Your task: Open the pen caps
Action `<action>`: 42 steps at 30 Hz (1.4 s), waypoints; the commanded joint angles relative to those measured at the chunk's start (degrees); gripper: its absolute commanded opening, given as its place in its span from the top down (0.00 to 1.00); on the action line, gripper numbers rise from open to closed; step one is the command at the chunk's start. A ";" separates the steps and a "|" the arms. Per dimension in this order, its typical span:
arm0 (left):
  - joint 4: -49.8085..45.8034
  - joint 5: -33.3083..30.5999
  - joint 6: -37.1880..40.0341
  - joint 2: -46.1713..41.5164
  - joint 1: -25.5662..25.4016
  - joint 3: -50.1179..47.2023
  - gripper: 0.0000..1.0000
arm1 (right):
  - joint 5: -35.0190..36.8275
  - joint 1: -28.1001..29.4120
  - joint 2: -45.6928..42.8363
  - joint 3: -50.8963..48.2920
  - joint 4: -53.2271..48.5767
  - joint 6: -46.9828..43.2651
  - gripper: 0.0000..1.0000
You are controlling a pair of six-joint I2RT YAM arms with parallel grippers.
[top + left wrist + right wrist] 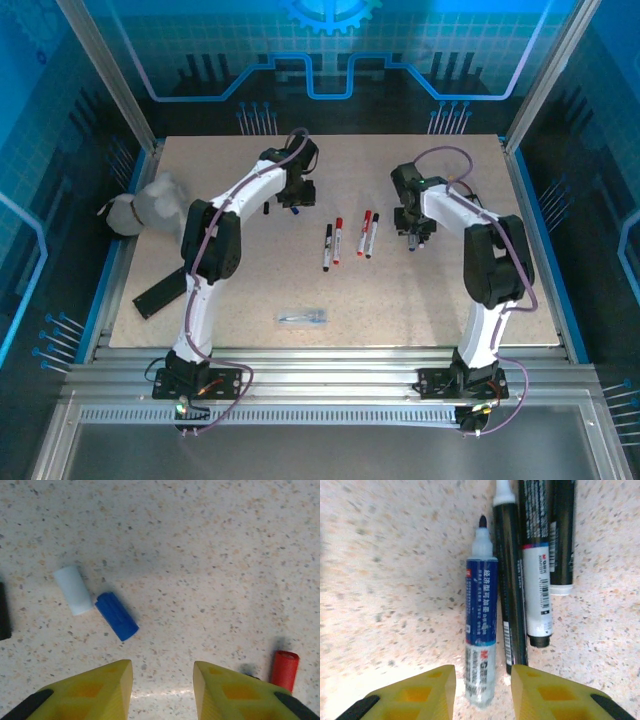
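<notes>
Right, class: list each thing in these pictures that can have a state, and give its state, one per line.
Blue-labelled plastic marker pen: uncapped, tip bare, lying flat.
Short blue plastic cap: off, lying on its side.
Short white plastic cap: off, lying on its side.
Left tool: open, empty.
Right tool: open, straddling the marker pen's end.

Ahead of my left claw (162, 690) two pen caps (116, 616) lie touching on the surface (210, 555); a third cap (285, 670) sits to its right. My right claw (483, 690) straddles the near end of one pen (481, 630), with three more pens (540, 580), I think, just beside it on the right
</notes>
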 commanded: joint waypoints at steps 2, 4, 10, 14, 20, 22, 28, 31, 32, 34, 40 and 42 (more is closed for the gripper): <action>0.56 1.12 -0.34 -3.90 -1.78 -2.44 0.62 | -6.25 1.33 -7.95 -4.14 3.61 1.64 0.64; 1.15 1.11 -0.58 -4.21 -2.48 -3.59 0.62 | -11.14 1.85 -11.95 -8.18 8.43 2.78 0.62; 2.44 2.55 -1.46 -4.50 -3.92 -5.98 0.61 | -20.48 4.78 -19.81 -16.85 18.36 7.79 0.56; 3.33 3.31 -1.65 -4.73 -4.88 -6.83 0.58 | -20.64 7.79 -20.25 -17.46 19.29 9.05 0.55; 3.44 3.77 -1.88 -3.92 -5.73 -6.48 0.58 | -21.04 9.18 -18.33 -17.56 20.25 10.10 0.56; 3.27 3.92 -1.86 -3.33 -6.00 -6.15 0.58 | -21.18 9.37 -17.96 -17.53 20.62 10.12 0.56; 2.75 4.19 -2.02 -1.70 -6.93 -5.30 0.58 | -21.13 9.38 -17.07 -16.56 20.43 9.73 0.56; 2.44 4.37 -2.00 -0.99 -7.33 -4.82 0.58 | -21.41 9.35 -16.87 -16.28 20.49 9.61 0.56; 2.47 4.46 -1.97 -0.78 -7.37 -4.64 0.58 | -21.36 9.35 -16.81 -16.09 20.38 9.59 0.56; 2.25 4.50 -1.87 -0.34 -7.63 -4.29 0.58 | -21.32 9.37 -16.63 -15.93 20.28 9.50 0.55; 2.03 4.89 -2.03 1.30 -8.02 -3.50 0.57 | -21.24 9.37 -16.63 -15.86 20.35 9.50 0.55; 1.95 4.98 -1.96 1.87 -8.15 -3.34 0.57 | -21.33 9.34 -16.46 -15.88 20.39 9.46 0.55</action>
